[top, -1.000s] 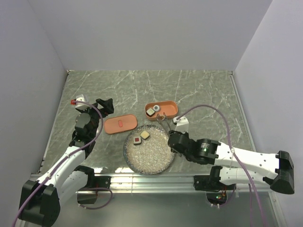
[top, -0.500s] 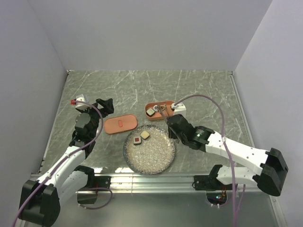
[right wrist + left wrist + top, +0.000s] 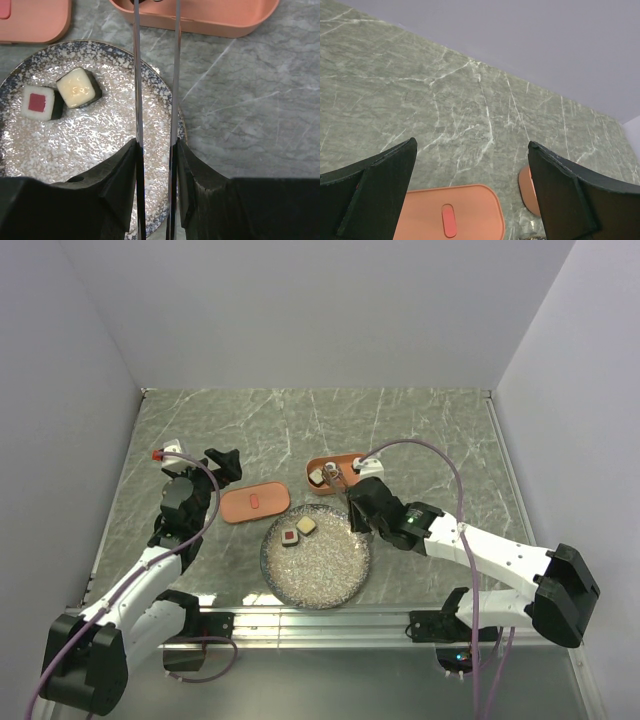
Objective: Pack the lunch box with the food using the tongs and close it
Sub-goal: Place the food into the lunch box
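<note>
Looking down, we see thin, shiny metal tongs [image 3: 136, 75] clamped between the right gripper's [image 3: 156, 150] black fingers. Their slender arms reach over the rim of the smooth salmon plastic lunch box [image 3: 200, 17]. The round speckled plate [image 3: 100, 145] holds a red-topped piece [image 3: 39, 101] and a cream-topped piece [image 3: 77, 88]. The flat lid [image 3: 255, 503] lies left of the box. The left gripper [image 3: 471, 145] hangs spread wide, holding nothing.

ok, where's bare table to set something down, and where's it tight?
Free: the far strip of table behind the lunch box and lid; the right side past the lunch box; the plate's near half. Crowded: the middle, where lid, lunch box and plate sit close and the right gripper holds the tongs across the plate's far rim.
</note>
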Robot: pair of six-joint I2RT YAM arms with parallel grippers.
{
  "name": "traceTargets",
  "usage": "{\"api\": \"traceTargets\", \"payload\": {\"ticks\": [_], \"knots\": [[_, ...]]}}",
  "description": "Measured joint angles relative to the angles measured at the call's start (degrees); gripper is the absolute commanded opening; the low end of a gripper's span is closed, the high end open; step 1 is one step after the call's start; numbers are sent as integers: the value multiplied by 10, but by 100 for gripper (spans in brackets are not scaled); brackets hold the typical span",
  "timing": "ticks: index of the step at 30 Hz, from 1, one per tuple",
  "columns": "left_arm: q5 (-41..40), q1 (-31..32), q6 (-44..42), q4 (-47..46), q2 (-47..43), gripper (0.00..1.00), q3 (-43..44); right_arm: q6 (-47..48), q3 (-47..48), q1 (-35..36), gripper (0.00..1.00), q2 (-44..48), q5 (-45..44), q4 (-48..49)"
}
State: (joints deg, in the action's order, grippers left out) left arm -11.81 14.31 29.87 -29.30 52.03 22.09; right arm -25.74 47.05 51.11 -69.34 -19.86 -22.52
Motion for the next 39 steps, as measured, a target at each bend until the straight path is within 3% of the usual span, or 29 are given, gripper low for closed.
{"api": "traceTargets", "payload": {"ticks": [16, 29, 39], "knots": [[0, 0, 0, 0, 3, 99, 0, 1, 0, 0, 28, -19, 15, 9], [0, 0, 0, 0, 3, 100, 0, 1, 0, 0, 50, -18, 16, 9], [0, 0, 0, 0, 3, 99, 0, 1, 0, 0, 53, -16, 15, 9]]}}
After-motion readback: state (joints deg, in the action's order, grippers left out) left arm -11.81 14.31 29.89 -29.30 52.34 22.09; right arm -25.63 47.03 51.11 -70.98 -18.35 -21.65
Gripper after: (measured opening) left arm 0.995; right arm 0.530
